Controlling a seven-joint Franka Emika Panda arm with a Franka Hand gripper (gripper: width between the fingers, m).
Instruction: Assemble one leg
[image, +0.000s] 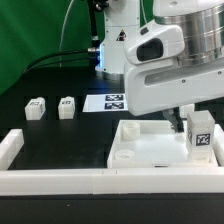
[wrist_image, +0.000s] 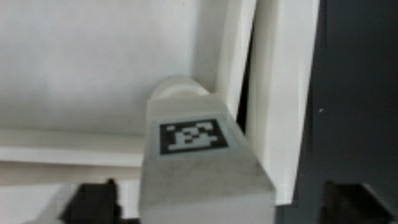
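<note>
My gripper is open around a leg, a small white blocky peg with a marker tag on its face. The leg stands upright at the near corner of the large white square panel, on the exterior view's right. The leg's lower end touches the panel. In the wrist view the leg stands between the dark fingers of my gripper, over the panel's edge. Two more legs lie on the black table at the exterior view's left.
The marker board lies flat behind the panel. A white rail runs along the table's front, with a short flat arm running back at the exterior view's left. The robot's base stands at the back.
</note>
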